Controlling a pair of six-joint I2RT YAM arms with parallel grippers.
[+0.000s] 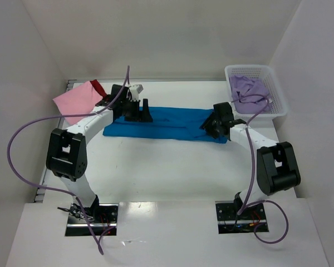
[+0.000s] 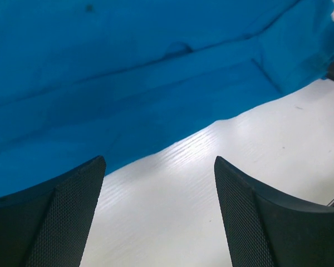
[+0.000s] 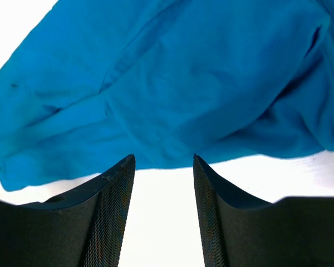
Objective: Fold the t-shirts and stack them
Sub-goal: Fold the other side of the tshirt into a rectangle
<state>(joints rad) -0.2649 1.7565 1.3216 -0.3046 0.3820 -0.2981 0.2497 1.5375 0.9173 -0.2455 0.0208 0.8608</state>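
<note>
A bright blue t-shirt (image 1: 167, 123) lies folded into a long strip across the middle of the table. My left gripper (image 1: 142, 114) sits at the strip's left end. In the left wrist view that gripper (image 2: 160, 161) is open wide, with bare white table between its fingers and the blue t-shirt (image 2: 128, 72) just beyond the tips. My right gripper (image 1: 211, 125) is at the strip's right end. In the right wrist view it (image 3: 164, 158) is open with nothing between the fingers, and the blue t-shirt's (image 3: 172, 83) edge lies just past them.
A pink t-shirt (image 1: 78, 100) lies at the far left with a bit of red cloth (image 1: 98, 87) behind it. A white mesh basket (image 1: 278, 92) at the far right holds a lavender t-shirt (image 1: 247, 88). White walls enclose the table.
</note>
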